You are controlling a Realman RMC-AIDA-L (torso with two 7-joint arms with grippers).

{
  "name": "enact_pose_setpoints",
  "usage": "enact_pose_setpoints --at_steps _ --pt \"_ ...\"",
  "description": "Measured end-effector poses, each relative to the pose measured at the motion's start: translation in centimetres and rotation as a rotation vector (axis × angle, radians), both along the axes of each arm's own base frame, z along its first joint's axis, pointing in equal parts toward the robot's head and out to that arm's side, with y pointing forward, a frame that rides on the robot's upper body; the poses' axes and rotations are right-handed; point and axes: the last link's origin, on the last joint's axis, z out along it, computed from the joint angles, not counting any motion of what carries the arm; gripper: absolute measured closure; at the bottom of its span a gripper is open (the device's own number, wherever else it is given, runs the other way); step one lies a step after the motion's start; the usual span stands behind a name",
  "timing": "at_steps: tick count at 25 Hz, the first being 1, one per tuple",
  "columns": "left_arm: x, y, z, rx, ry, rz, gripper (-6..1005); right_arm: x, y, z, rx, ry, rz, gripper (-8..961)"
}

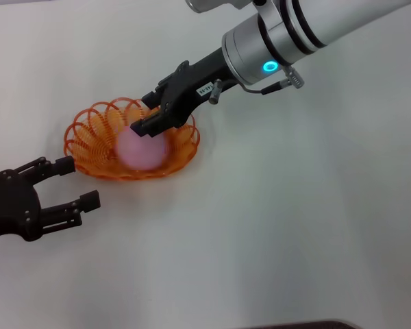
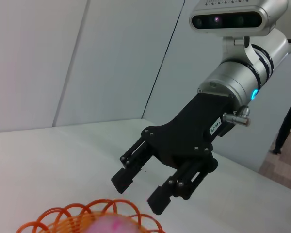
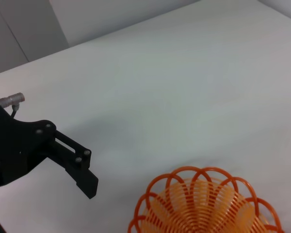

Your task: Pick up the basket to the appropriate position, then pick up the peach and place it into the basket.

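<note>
The orange wire basket (image 1: pixel 96 137) rests on the white table, left of centre. The pink peach (image 1: pixel 142 149) lies inside it. My right gripper (image 1: pixel 147 113) hangs just above the peach, open and empty. The left wrist view shows this gripper (image 2: pixel 138 193) with its fingers spread over the peach (image 2: pixel 111 225) and the basket rim (image 2: pixel 63 213). My left gripper (image 1: pixel 79 181) is open and empty on the near left of the basket, one fingertip close to its rim. The right wrist view shows the basket (image 3: pixel 203 204) and one finger of the left gripper; the peach is out of view there.
The white table (image 1: pixel 294 226) extends to the right and front. A dark edge (image 1: pixel 308 324) shows at the bottom of the head view. A grey wall stands behind the table in the left wrist view.
</note>
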Motion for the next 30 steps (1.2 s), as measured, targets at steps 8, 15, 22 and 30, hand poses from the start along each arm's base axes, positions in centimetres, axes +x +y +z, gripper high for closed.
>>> enact_pose_setpoints --at_steps 8,15,22,30 --pt "-0.1 0.0 0.1 0.003 -0.001 0.003 115 -0.1 -0.4 1.1 -0.009 0.079 -0.016 247" --pt "-0.2 -0.2 0.5 0.022 -0.011 0.013 115 3.3 -2.5 5.8 0.054 0.324 -0.030 255" --pt "-0.3 -0.2 0.7 0.032 -0.013 0.018 115 9.9 -6.3 10.3 0.172 0.499 -0.048 259" --pt "-0.7 -0.3 0.8 0.047 -0.013 0.038 115 15.0 -10.2 13.1 0.223 0.445 0.003 259"
